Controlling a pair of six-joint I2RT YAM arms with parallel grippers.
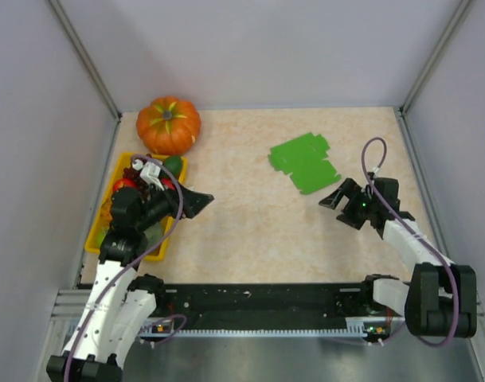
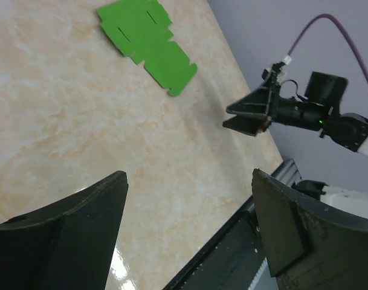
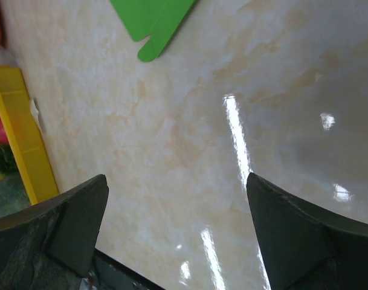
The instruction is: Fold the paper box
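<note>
Paper box (image 1: 304,162) lies flat on the bench (image 1: 250,231), right of centre, long axis apparently diagonal. Right claw (image 1: 334,197), jaws apart, sits nearer, beside its near corner. Left claw (image 1: 204,200) is likewise apart and empty.

Table (image 1: 250,215): beige marbled top, glossy, walls on left, right and far sides. Paper box (image 1: 304,162) lies flat, unfolded, right of centre, toward far edge. Pumpkin (image 1: 169,124) sits in far left corner. Yellow tray (image 3: 26,133) just in front of pumpkin, along left edge. Box well apart from both.
</note>
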